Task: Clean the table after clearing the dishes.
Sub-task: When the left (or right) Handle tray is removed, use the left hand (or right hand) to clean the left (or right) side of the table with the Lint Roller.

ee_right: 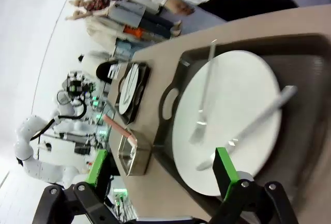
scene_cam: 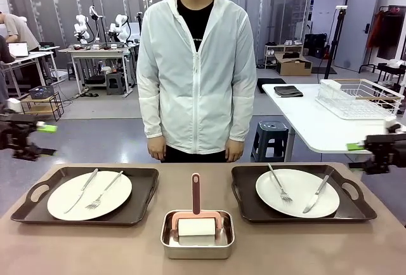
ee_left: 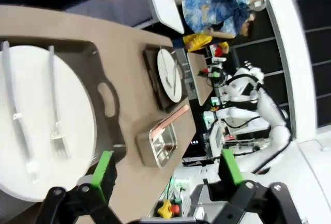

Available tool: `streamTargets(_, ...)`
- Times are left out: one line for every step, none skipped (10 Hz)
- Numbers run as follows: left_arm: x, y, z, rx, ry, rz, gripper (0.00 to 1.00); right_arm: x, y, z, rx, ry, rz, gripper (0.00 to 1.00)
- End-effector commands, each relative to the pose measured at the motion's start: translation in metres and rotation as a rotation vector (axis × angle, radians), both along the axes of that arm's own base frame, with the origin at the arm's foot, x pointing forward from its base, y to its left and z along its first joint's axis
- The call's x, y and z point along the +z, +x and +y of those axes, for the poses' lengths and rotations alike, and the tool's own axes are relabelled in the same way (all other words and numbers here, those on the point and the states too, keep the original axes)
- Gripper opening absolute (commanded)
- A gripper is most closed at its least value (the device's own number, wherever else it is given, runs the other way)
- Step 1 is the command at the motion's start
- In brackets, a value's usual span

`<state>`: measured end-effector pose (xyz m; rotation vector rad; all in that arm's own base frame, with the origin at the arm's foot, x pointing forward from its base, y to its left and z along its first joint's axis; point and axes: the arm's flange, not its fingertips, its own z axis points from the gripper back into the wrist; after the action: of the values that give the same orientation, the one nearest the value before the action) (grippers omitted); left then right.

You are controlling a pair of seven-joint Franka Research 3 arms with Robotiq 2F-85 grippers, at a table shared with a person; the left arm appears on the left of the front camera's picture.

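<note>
The jaws of the left gripper (scene_cam: pixel 44 140) were held wide apart, and nothing was gripped between its green-padded fingers (ee_left: pixel 103 168). It was raised just off the left end of the large rectangular taupe-brown table (scene_cam: pixel 285 253), apart from everything laid there. The jaws of the right gripper (scene_cam: pixel 356 156) were likewise spread wide and empty, and it was raised just off the table's right end.

On the left of the table a dark brown rectangular handled tray (scene_cam: pixel 144 183) was laid. A round white plate (scene_cam: pixel 89 195) was set on it, with a silver knife (scene_cam: pixel 81 190) and a silver fork (scene_cam: pixel 103 192) placed side by side across it. On the right a second dark brown tray (scene_cam: pixel 244 189) was laid with a second white plate (scene_cam: pixel 297 193), on which another fork (scene_cam: pixel 279 184) and another knife (scene_cam: pixel 317 194) were placed.

Between the trays, near the front edge, a small rectangular steel pan (scene_cam: pixel 197 244) was set. A pink-handled white roller (scene_cam: pixel 197 227) was rested in it, its handle pointed toward the far side.

A person in a white zipped jacket (scene_cam: pixel 196 72) was stood at the far side, arms hung down. Farther right, a smaller white table (scene_cam: pixel 304 122) was seen with a white wire rack (scene_cam: pixel 360 99) on it.
</note>
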<state>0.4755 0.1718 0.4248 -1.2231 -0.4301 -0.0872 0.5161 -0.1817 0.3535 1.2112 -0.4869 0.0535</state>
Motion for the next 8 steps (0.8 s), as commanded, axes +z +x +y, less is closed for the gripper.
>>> streamTargets(0.007, 0.003, 0.070, 0.036, -0.026, -0.004, 1.00, -0.002, -0.003, -0.037, -0.095, 0.033, -0.066, 1.00)
streamTargets(0.001, -0.006, 0.105, 0.073, -0.015, 0.006, 1.00, -0.007, -0.010, -0.052, -0.140, 0.040, -0.061, 1.00)
streamTargets(-0.009, -0.016, 0.142, 0.128, -0.026, 0.019, 1.00, -0.013, -0.017, -0.066, -0.172, 0.064, -0.061, 1.00)
streamTargets(-0.023, -0.029, 0.178, 0.170, -0.066, 0.069, 1.00, -0.017, -0.024, -0.083, -0.227, 0.085, -0.068, 1.00)
streamTargets(-0.034, -0.039, 0.195, 0.217, -0.043, 0.136, 1.00, -0.017, -0.031, -0.095, -0.274, 0.089, -0.076, 1.00)
streamTargets(-0.041, -0.044, 0.203, 0.248, -0.042, 0.151, 1.00, -0.016, -0.037, -0.106, -0.316, 0.074, -0.083, 1.00)
streamTargets(-0.043, -0.043, 0.206, 0.271, -0.026, 0.158, 1.00, -0.015, -0.041, -0.113, -0.346, 0.082, -0.086, 1.00)
streamTargets(-0.045, -0.038, 0.200, 0.269, -0.039, 0.134, 1.00, -0.016, -0.038, -0.111, -0.344, 0.079, -0.084, 1.00)
